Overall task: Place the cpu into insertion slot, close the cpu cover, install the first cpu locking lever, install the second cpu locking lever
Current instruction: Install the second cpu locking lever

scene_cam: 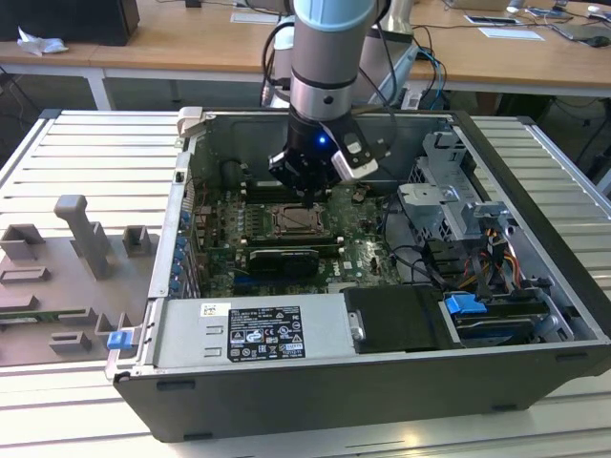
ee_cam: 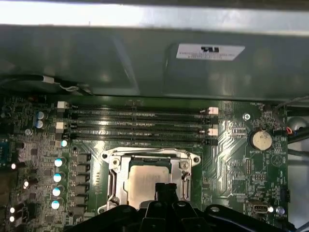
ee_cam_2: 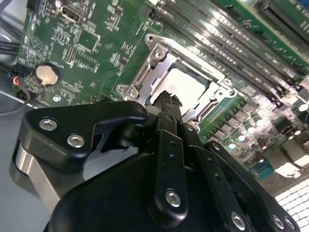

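Over the insertion slot (ee_cam: 147, 181) | tool (ee_cam: 165, 189) fingers pressed together, empty | cpu (ee_cam: 145, 182) seated, partly hidden | cpu cover (ee_cam: 150, 157) down

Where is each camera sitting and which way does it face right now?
Exterior view: off the arm, looking down into the open computer case; shows the arm and hand above the cpu cover.
First wrist view: on the arm, facing the motherboard; hand over the cpu.
Second wrist view: on the arm, oblique; hand.
Both wrist views share the cpu and coin cell.
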Robot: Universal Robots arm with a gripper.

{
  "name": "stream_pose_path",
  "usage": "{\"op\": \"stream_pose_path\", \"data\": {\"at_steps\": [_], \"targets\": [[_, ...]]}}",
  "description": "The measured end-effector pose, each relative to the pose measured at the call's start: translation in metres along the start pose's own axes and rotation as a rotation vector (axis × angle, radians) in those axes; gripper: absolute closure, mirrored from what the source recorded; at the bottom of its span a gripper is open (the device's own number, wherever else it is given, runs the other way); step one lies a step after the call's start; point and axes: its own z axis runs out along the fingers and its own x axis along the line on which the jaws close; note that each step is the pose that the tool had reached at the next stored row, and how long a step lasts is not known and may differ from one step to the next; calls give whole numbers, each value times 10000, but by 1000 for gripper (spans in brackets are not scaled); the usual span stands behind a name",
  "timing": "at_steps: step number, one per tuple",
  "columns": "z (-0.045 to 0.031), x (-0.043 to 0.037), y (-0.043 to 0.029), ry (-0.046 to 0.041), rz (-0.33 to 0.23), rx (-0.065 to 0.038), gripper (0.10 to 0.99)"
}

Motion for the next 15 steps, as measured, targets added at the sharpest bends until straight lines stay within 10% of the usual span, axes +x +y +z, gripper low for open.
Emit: {"op": "stream_pose_path", "data": {"at_steps": [15], "targets": [[-35, 19, -266, 19, 1, -11, 980]]}}
